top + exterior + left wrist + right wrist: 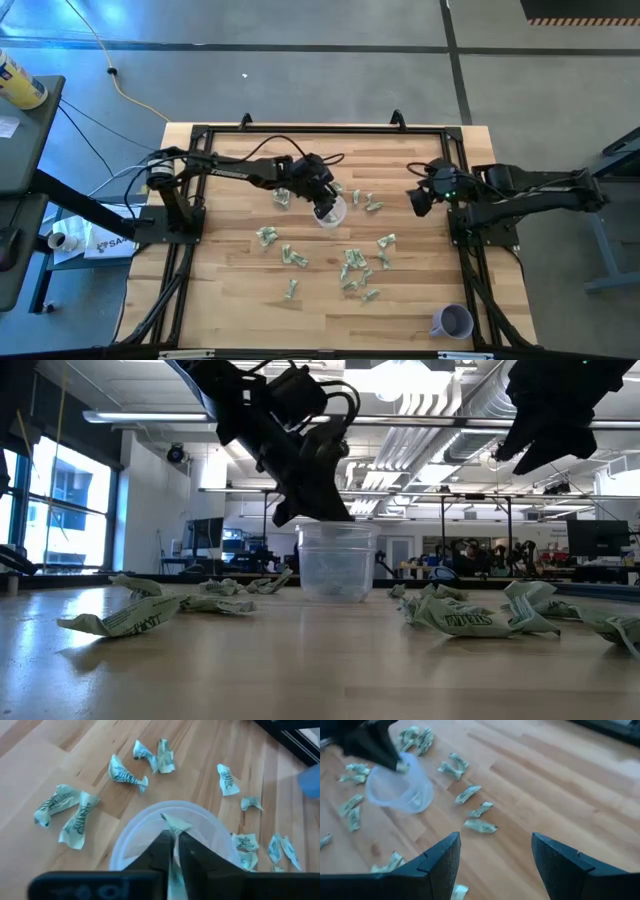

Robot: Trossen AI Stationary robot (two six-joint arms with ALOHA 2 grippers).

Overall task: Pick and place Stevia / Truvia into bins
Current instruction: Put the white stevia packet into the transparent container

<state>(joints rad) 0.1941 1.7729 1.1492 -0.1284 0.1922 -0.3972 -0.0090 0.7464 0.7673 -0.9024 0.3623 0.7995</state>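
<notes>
— While the left pincer [174, 851] hangs over the clear cup [150, 827], a green sweetener packet [175, 827] sits pinched between its nearly closed jaws. How to finish?

— Part the fingers fully, directly above the opening, so it drops inside. The right pincer [495, 857] waits spread, well apart; other packets [355, 268] litter the counter [230, 300].

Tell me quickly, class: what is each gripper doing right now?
Left gripper: over the clear cup, a sweetener packet between its fingers; whether the grip has loosened cannot be told.
Right gripper: open, holding nothing, at the table's right side.
</notes>
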